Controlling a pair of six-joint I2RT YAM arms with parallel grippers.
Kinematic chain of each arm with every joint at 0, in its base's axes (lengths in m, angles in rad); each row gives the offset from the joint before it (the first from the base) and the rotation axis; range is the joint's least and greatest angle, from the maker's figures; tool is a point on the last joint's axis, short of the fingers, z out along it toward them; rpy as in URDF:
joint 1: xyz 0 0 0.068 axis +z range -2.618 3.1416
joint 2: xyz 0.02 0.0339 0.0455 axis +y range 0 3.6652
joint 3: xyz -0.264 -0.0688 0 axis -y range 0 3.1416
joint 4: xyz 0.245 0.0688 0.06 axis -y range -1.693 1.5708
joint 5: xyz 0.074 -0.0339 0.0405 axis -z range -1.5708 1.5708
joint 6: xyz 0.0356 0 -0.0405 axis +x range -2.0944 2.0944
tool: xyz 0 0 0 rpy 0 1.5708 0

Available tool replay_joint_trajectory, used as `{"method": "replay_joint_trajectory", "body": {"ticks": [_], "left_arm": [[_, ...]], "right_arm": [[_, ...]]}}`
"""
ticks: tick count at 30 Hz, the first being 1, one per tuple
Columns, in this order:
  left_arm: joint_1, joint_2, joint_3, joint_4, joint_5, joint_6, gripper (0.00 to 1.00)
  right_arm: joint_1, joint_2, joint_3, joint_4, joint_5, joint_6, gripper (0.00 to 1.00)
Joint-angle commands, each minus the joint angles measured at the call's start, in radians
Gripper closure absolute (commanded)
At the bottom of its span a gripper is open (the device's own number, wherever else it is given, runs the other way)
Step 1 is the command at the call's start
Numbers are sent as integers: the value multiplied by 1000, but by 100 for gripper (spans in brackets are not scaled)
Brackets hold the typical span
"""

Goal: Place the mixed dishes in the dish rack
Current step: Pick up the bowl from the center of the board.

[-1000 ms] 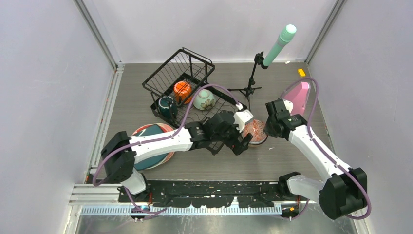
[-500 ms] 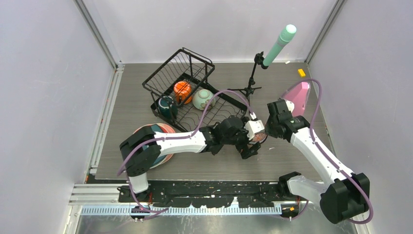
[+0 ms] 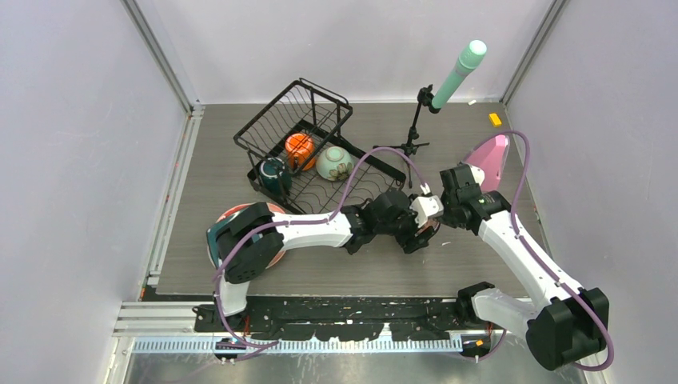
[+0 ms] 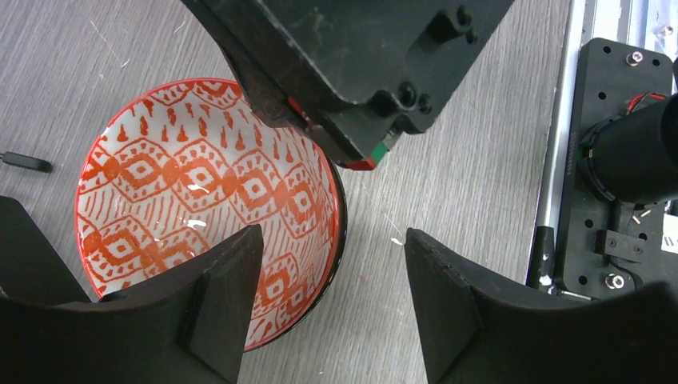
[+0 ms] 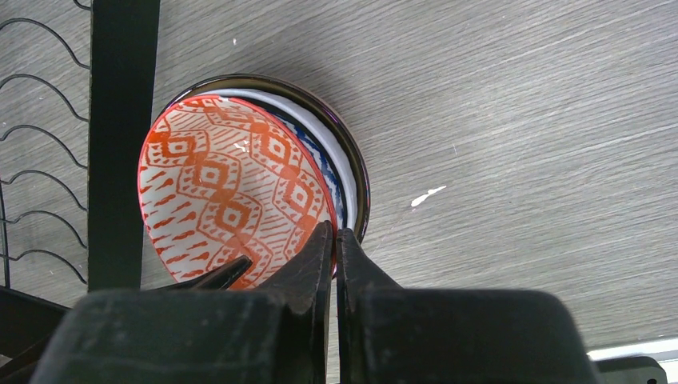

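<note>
Nearest, the plate stack [image 3: 216,234] sits unloaded on the surface [image 3: 480,264]. At the nested bowls [image 5: 356,184], the left gripper [image 4: 332,240] stands open astride the red-patterned bowl [image 4: 192,200] rim; the right gripper [image 5: 334,236] is clenched at that rim, no grasp clear. Beyond, the dish rack [image 3: 292,112] holds 3 pieces – dark green mug [image 3: 274,174], orange mug [image 3: 299,146], mint bowl [image 3: 334,162]

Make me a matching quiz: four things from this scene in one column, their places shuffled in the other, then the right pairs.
1 orange mug
2 red-patterned bowl
3 mint cylinder
4 pink wedge

A on top of the tripod
B inside the dish rack
C by the table's right edge
D tilted inside a blue-patterned bowl

Pairs: 1-B, 2-D, 3-A, 4-C
</note>
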Motion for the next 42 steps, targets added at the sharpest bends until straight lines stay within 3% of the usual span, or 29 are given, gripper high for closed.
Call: {"method": "replay_joint_trajectory", "body": {"ticks": [1,14,16,18,24,37,42], "left_arm": [[-4,-1,14,64,-26,-35,35],[-4,6,-12,75,-19,-48,66],[-5,7,-11,70,-17,-38,65],[-6,8,-9,61,-18,-30,55],[-13,11,-14,55,-50,-8,55],[-18,25,6,62,-55,-15,94],[-19,27,12,54,-43,-14,100]], "right_arm": [[3,-12,39,32,-42,10,100],[3,-15,50,31,-77,32,100],[3,-15,53,33,-81,37,100],[3,-16,57,33,-85,42,100],[3,-15,63,34,-89,49,100],[3,-19,64,27,-93,48,100],[3,-31,59,27,-79,48,100]]}}
